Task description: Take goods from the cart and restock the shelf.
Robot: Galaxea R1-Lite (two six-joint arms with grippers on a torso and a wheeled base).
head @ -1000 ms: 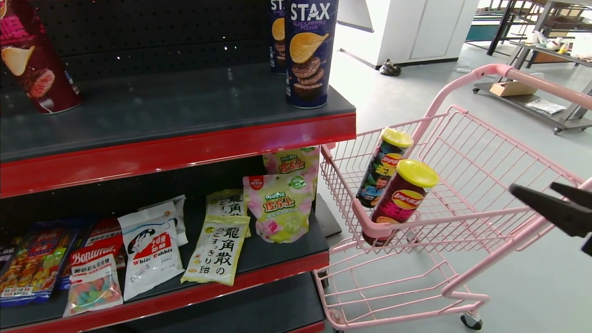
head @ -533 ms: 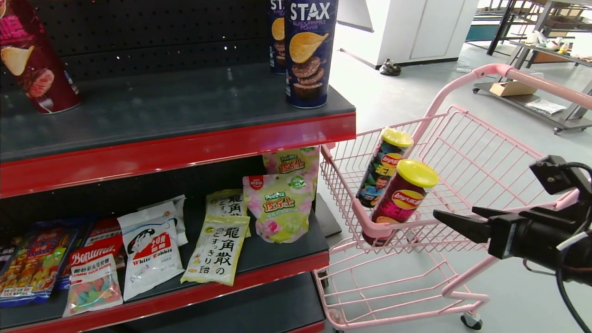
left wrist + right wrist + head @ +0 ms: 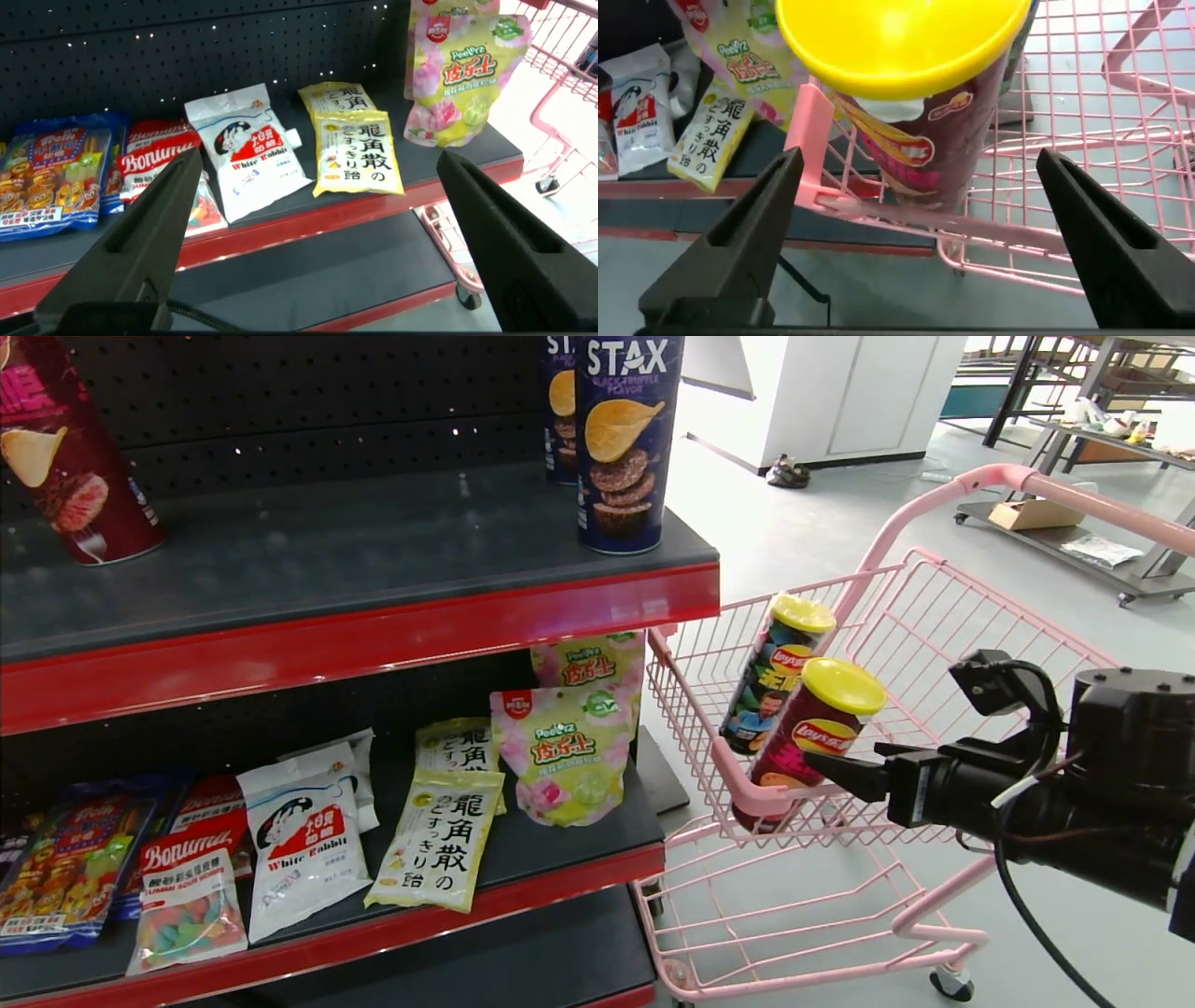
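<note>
Head view: right gripper (image 3: 840,761), fingers spread wide and empty, aligned with the maroon can (image 3: 817,737), apparently to straddle it inside the cart (image 3: 747,793).

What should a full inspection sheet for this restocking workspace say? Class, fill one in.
Surface: shelf, with tubes on its top board and snack bags on the lower one.
Job's things: maroon can and blue can standing in the cart.
Clutter: nothing seen.
Pincers: right pincer open, by the maroon can; left pincer open, facing the snack bags.
Cables: black cable along the right arm.
Surroundings: white cabinet and wheeled rack behind.
</note>
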